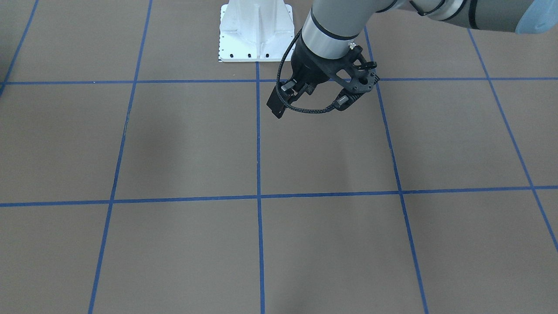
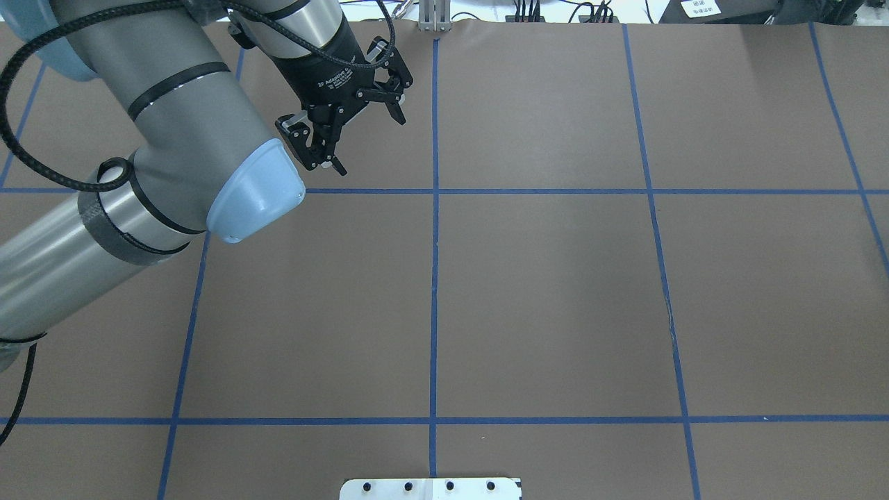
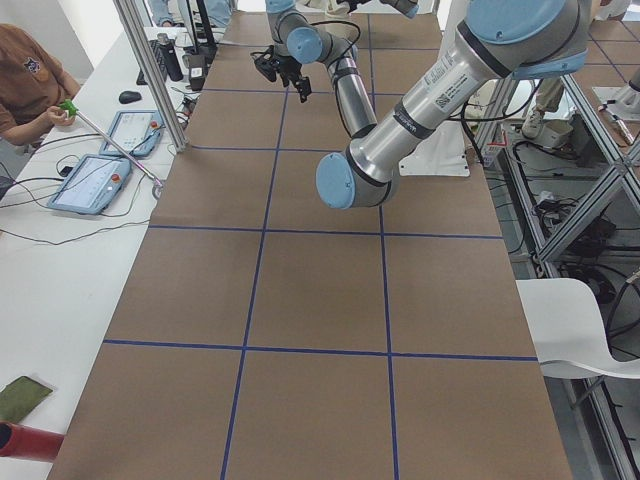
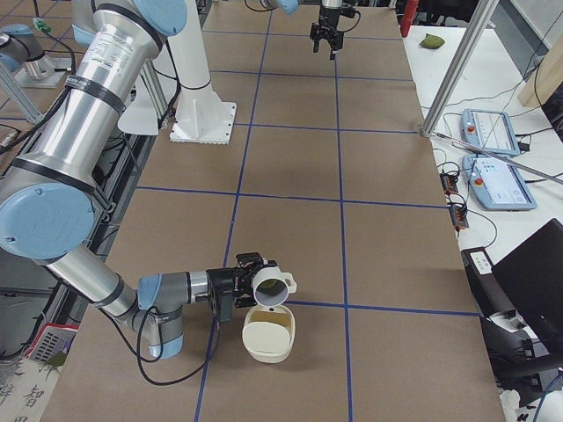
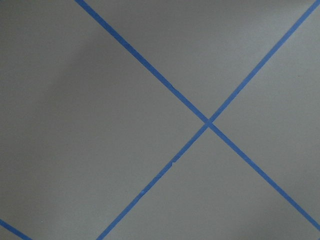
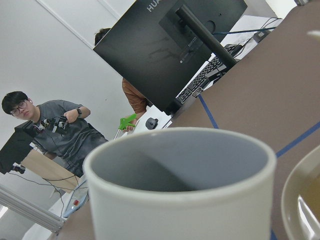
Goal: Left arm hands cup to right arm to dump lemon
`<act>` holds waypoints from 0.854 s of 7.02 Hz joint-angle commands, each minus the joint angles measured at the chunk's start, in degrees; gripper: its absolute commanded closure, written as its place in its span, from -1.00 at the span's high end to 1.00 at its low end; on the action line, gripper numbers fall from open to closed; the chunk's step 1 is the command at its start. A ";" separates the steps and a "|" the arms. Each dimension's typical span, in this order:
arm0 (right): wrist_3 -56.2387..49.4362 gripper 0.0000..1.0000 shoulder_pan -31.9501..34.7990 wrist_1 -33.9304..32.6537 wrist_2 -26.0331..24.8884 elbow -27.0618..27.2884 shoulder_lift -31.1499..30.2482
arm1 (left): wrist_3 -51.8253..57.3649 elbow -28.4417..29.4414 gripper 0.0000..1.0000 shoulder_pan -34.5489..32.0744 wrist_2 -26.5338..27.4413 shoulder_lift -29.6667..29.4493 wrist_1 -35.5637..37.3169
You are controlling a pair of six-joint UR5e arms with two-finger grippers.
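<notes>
In the exterior right view the near right arm's gripper [image 4: 236,286] is at the white cup [image 4: 274,286], which is tipped on its side above a cream bowl [image 4: 268,334]. I cannot tell from this view whether it is shut. A dark olive patch in the cup's mouth looks like the lemon [image 4: 263,283]. The right wrist view shows the cup [image 6: 185,200] up close. Its grey inside shows below the rim, and the bowl's rim [image 6: 295,200] is at the right. My left gripper [image 2: 364,139] [image 1: 309,107] is open and empty over the table, far from the cup.
The white robot base plate [image 1: 255,30] [image 2: 430,489] is at the table's robot side. Tablets [image 4: 493,132] and a metal post stand beside the table. An operator [image 3: 25,80] sits by the table and another person [image 6: 45,125] shows behind the cup.
</notes>
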 commanded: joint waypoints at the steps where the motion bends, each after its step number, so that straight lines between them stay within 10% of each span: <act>1: 9.28 -0.79 0.05 1.35 0.06 -0.64 0.25 | 0.00 0.03 1.00 0.00 0.00 -0.05 0.03; 6: 26.96 -0.77 0.75 1.52 0.15 -1.08 0.96 | 0.09 -0.15 1.00 -0.17 0.35 -0.14 0.03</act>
